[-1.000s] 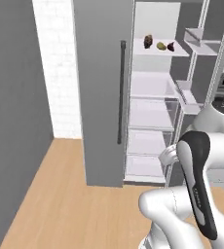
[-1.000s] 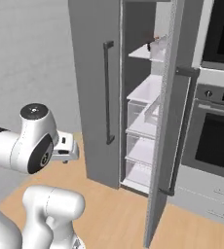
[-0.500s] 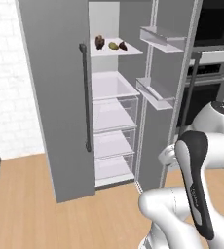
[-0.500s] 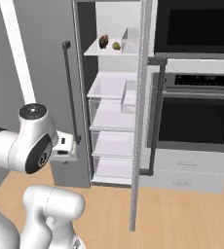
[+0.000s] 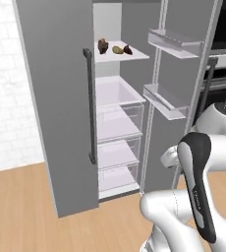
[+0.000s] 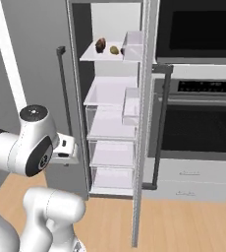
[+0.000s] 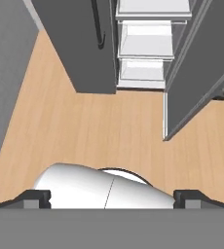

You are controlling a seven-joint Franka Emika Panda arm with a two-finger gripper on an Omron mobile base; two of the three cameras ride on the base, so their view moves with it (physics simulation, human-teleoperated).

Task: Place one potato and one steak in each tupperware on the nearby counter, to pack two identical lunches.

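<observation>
On the top shelf [image 5: 134, 55] of the open fridge lie three small foods. They are a dark brown lump [image 5: 102, 46], a tan potato [image 5: 117, 49] and a dark red piece that looks like steak [image 5: 128, 49]. The brown lump [image 6: 100, 45] and the potato [image 6: 114, 49] also show in the right base view, beside a door bin. My gripper [image 7: 113, 198] is open and holds nothing. It points down at the wood floor, well in front of the fridge and far below that shelf. The tupperware and the counter are out of view.
The fridge's right door [image 6: 143, 123] stands open edge-on, carrying clear bins [image 5: 174, 43]. Its left door [image 5: 61, 108] is shut, with a long dark handle [image 5: 89, 106]. Clear drawers [image 5: 117, 123] fill the lower fridge. A black wall oven [image 6: 198, 118] is to the right.
The whole picture has shifted, so the base has moved. The fridge now sits nearer the middle and more of the oven has come into the right base view. The arm's pose looks unchanged.
</observation>
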